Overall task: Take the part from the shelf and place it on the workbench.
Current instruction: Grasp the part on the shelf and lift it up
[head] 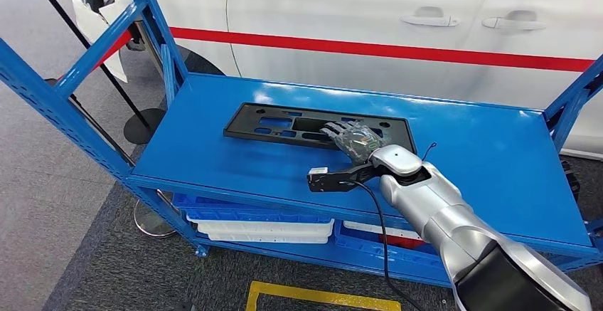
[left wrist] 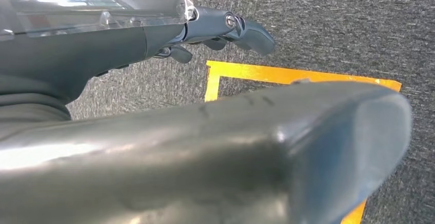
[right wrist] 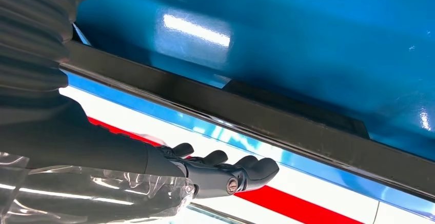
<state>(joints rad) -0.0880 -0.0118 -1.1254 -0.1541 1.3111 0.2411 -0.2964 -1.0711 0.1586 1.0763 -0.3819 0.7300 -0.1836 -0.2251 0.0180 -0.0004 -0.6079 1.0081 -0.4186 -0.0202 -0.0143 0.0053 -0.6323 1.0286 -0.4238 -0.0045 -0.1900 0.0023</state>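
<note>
**Right hand above the part at the shelf**

Grey carpet point(head: 107, 268) lies under a blue shelf point(head: 213, 154), which serves as the landmark. To the left of the shelf stands a round black base point(head: 142, 126) with a thin pole rising from it. Below the shelf's top deck, white trays point(head: 263, 229) sit in blue bins on a lower level. In front of the shelf, on the carpet, runs a yellow floor line point(head: 320, 295).

On the top deck, toward the shelf's back edge and left of its middle, the part point(head: 284, 126) lies flat: a black rectangular frame with cut-outs. The right hand point(head: 352, 140) hovers above the part's right half with its fingers stretched forward over the frame. In the right wrist view the fingers point(right wrist: 246, 167) are extended, only slightly bent, and the part's dark edge point(right wrist: 267, 121) runs just beside them; they neither hold the frame nor lie on it.

Behind the shelf stands a white car point(head: 398, 19) with a red stripe point(head: 384, 51) along its doors.

The left hand point(left wrist: 215, 29) hangs over the carpet away from the shelf, fingers loosely curled and holding nothing, above a yellow line point(left wrist: 287, 75).
</note>
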